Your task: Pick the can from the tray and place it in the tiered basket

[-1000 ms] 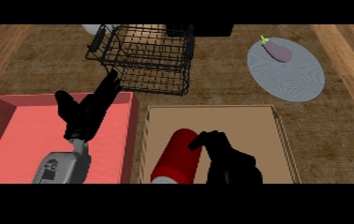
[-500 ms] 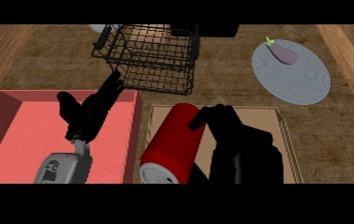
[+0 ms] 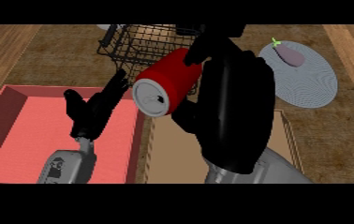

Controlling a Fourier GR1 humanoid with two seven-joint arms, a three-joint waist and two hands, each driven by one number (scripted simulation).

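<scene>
progress: pick looks done, place not yet. The can is off the tan tray and not in the basket.
done: grasp and lift, judging by the can sitting up in the right hand with bare tray floor showing below it.
left: carry it over the basket rim, lower it into a tier, release, pull the hand out.
can position: in the air between tray and basket. Its red end overlaps the basket's front wires in the head view. I can't tell whether it's above the rim or just in front of it.
can look: red cylinder with a silver lid. It's tilted, lid facing down-left toward the camera, base pointing up-right toward the basket. Dark opening visible on the lid. No dents that I can see.
right hand: wrapped round the can's right side, fingers curled over its upper end. The back of the hand hides most of the contact.
left hand: fingers straight, holding nothing, resting over the red tray, fingertips near the basket's lower-left corner.
basket: black wire, at the far edge of the desk, top partly cut off by the view.
other: plate with an eggplant to the right, well apart from the can's path.
risk: my guess is the tilted can could catch the front wires on the way in.
</scene>
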